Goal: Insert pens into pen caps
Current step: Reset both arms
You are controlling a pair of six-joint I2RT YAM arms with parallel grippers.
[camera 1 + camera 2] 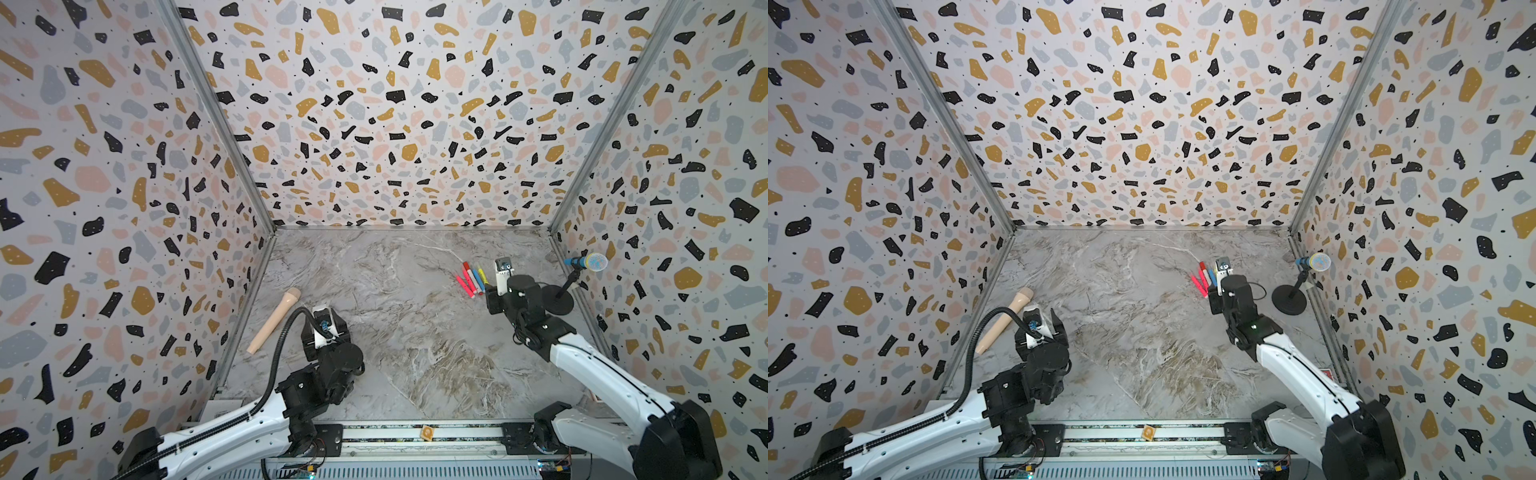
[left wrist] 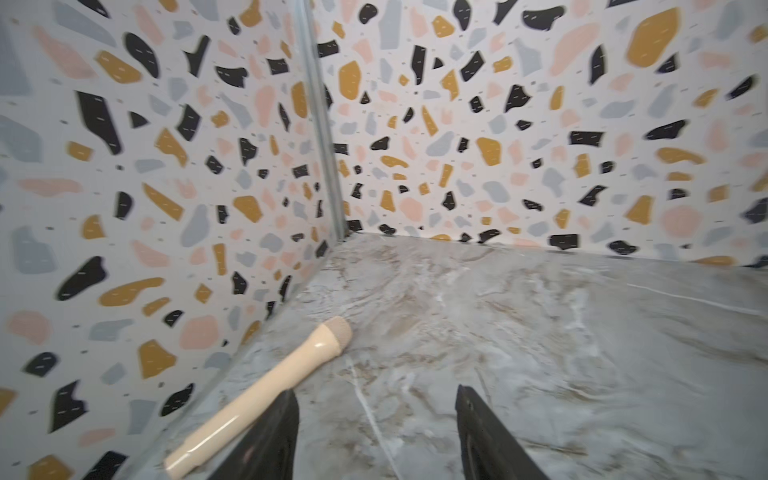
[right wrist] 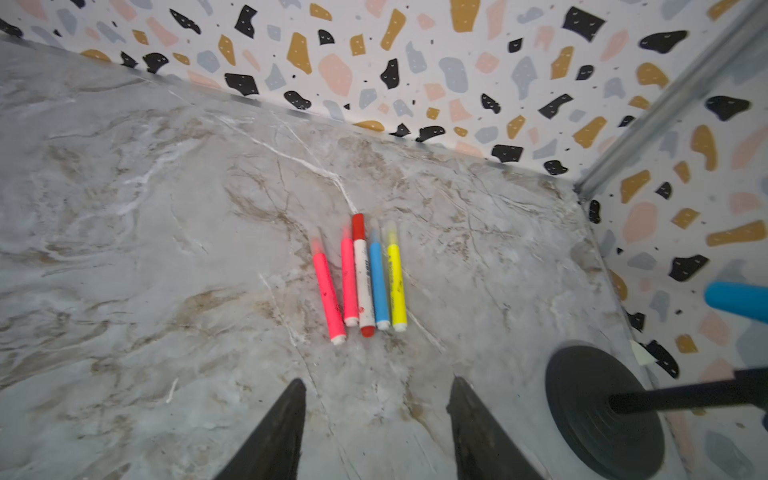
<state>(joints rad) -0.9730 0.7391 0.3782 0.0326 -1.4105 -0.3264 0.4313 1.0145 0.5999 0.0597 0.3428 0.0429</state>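
Because the five pens (image 3: 361, 274) lie packed side by side at about 2 o'clock on the table (image 3: 124, 208), touching or nearly so, my main worry is disturbance. Each wears one of the caps (image 3: 358, 226) on its 12 o'clock end. Only the red one reads sharply; the tinted ones are blurred, so I cannot tell how firmly they are seated. The right gripper (image 3: 378, 379) hovers just at the row's 3 o'clock in both top views, jaws parted and empty. A pinch from there would likely catch two barrels at once, or nudge the round pens into rolling apart. A loosely seated cap could pop off if squeezed near its seam. The stand (image 3: 602, 411) sits near at 3 o'clock of that arm, so a wide swing could knock it over. The left gripper (image 2: 375, 390), also parted and empty, waits at 9 o'clock beside the stick (image 2: 266, 390), well apart from the pens. Any two-handed press-fit would need a long reach, and a misaligned push could skid a pen away.
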